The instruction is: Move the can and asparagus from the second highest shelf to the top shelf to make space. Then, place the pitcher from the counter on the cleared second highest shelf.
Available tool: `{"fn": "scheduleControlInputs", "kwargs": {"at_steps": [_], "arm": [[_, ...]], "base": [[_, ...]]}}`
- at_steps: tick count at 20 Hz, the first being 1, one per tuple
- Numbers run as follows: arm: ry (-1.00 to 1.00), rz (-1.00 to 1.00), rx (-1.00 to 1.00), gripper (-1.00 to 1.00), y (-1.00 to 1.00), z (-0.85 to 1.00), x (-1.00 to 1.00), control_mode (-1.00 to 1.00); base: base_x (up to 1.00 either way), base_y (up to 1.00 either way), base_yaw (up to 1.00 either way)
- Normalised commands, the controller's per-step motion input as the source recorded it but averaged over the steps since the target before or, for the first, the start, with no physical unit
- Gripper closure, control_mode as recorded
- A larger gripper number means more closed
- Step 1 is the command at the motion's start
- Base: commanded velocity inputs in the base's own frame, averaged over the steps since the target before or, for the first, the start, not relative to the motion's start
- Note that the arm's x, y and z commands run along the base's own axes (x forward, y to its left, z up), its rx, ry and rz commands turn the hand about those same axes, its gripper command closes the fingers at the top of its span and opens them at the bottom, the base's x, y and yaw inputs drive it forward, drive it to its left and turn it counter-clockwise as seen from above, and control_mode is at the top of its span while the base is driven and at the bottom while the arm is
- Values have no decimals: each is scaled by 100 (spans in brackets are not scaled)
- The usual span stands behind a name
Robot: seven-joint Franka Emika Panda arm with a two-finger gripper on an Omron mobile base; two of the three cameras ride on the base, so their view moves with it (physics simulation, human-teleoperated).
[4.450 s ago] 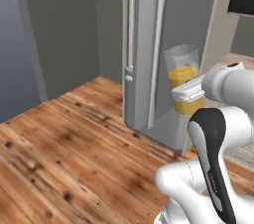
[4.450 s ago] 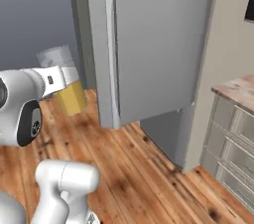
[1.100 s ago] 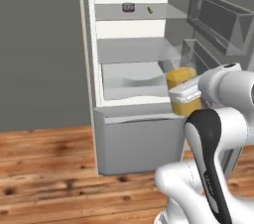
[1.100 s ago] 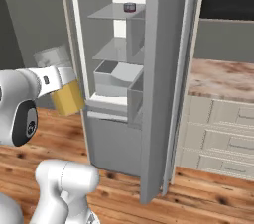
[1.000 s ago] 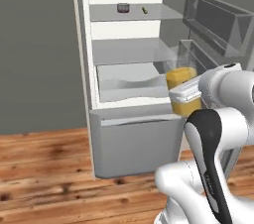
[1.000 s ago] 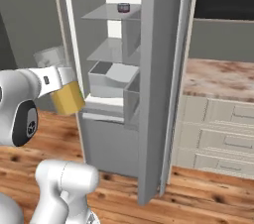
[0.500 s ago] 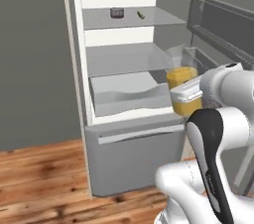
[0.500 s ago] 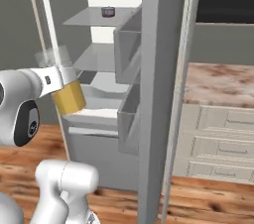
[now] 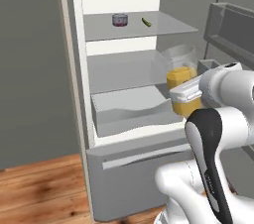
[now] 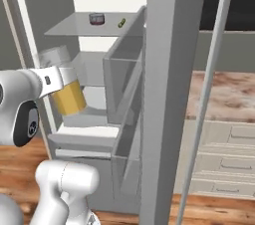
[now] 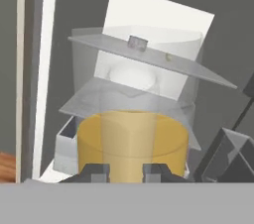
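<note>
My gripper is shut on the pitcher, a clear cylinder half full of orange-yellow liquid, held upright in front of the open fridge. In the hand view the pitcher stands between the fingertips. The can and the asparagus lie side by side on the top shelf. Below it, the second highest shelf is bare. From the right, the pitcher and gripper hang left of the shelves, with the can above.
A drawer-like bin sits under the second highest shelf. The open fridge door with its racks stands to the right of the shelves. The stone counter over cream drawers lies beyond the door.
The whole picture has shifted: the base has moved, and the open fridge now looks closer and further left. The pitcher stays held in the gripper as before.
</note>
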Motion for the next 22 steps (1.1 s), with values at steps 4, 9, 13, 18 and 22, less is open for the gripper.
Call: {"fn": "scheduleControlInputs", "kwargs": {"at_steps": [4,9,13,18,22], "arm": [[0,0,0,100,0,0,0,100],[0,0,0,100,0,0,0,100],[0,0,0,100,0,0,0,100],[0,0,0,100,0,0,0,100],[0,0,0,100,0,0,0,100]], "base": [[45,8,-15],[36,20,-12],[35,26,-12],[43,29,-11],[35,32,-10]]}}
